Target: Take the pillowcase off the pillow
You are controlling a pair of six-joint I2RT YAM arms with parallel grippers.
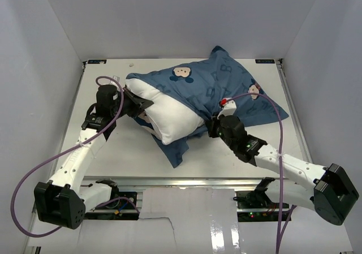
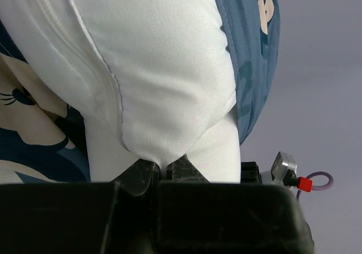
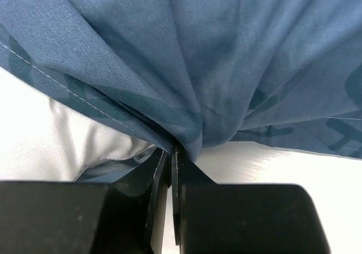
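Left hand (image 2: 164, 166) is pinched tight on the bare end of the white pillow (image 1: 169, 115), which pokes partly out of the pillowcase (image 1: 226, 81) on the table (image 1: 124, 152). Right hand (image 3: 171, 151) is clamped shut on a bunched fold of blue pillowcase fabric, right beside the pillow's near edge.

The white pillow (image 1: 169, 113) juts halfway out of the blue mouse-print pillowcase (image 1: 226, 81), slantwise on the white table (image 1: 119, 158). The left gripper (image 1: 137, 105) meets the pillow's bare left end. The right gripper (image 1: 214, 127) sits at the pillowcase's bunched near edge. Purple cables (image 1: 280, 135) loop along both arms.
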